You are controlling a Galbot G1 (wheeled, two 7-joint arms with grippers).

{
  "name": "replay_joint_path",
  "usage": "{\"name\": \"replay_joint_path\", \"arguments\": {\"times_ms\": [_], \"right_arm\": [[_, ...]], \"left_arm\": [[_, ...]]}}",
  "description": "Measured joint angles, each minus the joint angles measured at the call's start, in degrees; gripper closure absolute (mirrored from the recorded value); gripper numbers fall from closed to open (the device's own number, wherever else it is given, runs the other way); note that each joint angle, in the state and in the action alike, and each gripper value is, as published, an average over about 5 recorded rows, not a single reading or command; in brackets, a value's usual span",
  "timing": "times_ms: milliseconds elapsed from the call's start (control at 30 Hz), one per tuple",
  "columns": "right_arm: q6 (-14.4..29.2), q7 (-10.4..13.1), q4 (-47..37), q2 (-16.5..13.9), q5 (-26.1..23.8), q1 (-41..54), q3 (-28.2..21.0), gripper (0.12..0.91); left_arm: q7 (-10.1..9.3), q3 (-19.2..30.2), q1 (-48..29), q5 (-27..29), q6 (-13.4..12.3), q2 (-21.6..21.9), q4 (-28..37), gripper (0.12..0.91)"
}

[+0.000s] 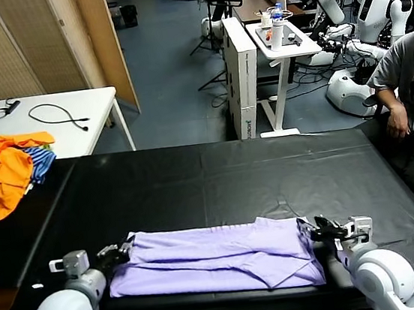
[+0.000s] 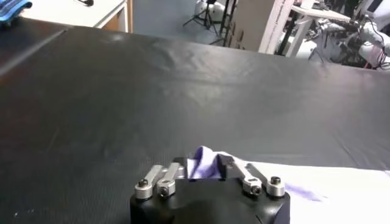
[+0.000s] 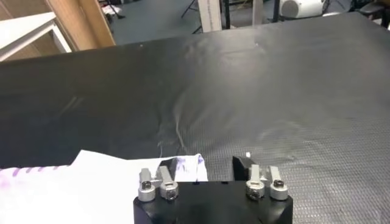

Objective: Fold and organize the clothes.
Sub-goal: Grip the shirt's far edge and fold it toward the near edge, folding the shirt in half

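Observation:
The pale lavender T-shirt [image 1: 220, 259] lies folded into a long flat band along the near edge of the black table [image 1: 217, 176]. My left gripper [image 1: 118, 252] is at the shirt's left end, closing on a raised tuck of the fabric, which shows between its fingers in the left wrist view [image 2: 202, 165]. My right gripper [image 1: 319, 229] is at the shirt's right end and open. In the right wrist view [image 3: 204, 163] a corner of the shirt [image 3: 183, 167] lies against one finger, and the other finger stands apart over bare table.
An orange and blue-striped pile of garments [image 1: 5, 168] lies at the table's far left corner. A white table [image 1: 51, 117] with cables stands behind it. A seated person [image 1: 411, 92] is at the right edge.

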Motion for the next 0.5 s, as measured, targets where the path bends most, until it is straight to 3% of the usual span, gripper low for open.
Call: {"name": "replay_joint_path", "arguments": {"times_ms": [100, 267, 400, 500], "right_arm": [[1.12, 0.35, 0.01, 0.23, -0.29, -0.04, 0.20, 0.873], [2.24, -0.38, -0.06, 0.12, -0.23, 0.27, 0.32, 0.883], [2.05, -3.05, 0.15, -0.50, -0.05, 0.47, 0.74, 0.878], [1.78, -4.50, 0.75, -1.08, -0.02, 0.14, 1.38, 0.784]], "left_arm": [[0.08, -0.33, 0.38, 1.94, -0.22, -0.25, -0.41, 0.886], [-0.20, -1.03, 0.71, 3.12, -0.56, -0.38, -0.76, 0.886], [-0.23, -1.56, 1.27, 3.09, -0.75, -0.49, -1.26, 0.886], [-0.17, -1.79, 1.51, 2.82, -0.84, -0.80, -1.89, 0.882]]}}
